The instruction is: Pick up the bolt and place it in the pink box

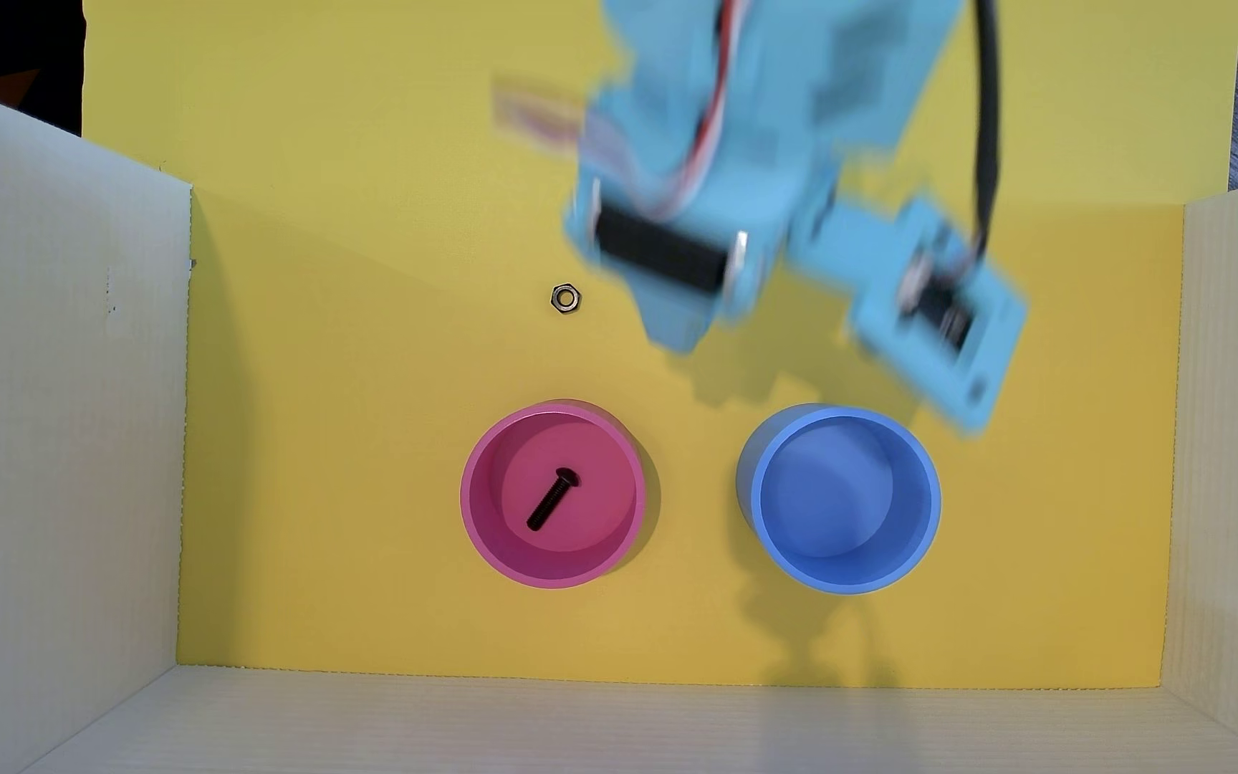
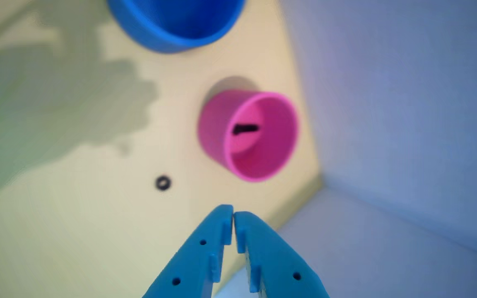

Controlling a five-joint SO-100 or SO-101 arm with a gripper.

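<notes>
A: Where does the bolt [image 1: 553, 499] lie?
B: Flat on the floor of the pink box [image 1: 480, 536], beside the blue cup [image 1: 933, 513].
A: And the gripper [image 2: 233, 214]?
B: Fingertips together, nothing held, above the yellow mat [image 1: 348, 417] near the hex nut [image 1: 565, 298].

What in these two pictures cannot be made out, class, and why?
- Arm, overhead view: motion-blurred; the tool's tip is indistinct.
- Nut, wrist view: out of focus, shape unreadable.
- Bolt in the pink box, wrist view: a dark smear.
- Blue cup: cut by the top edge.
</notes>
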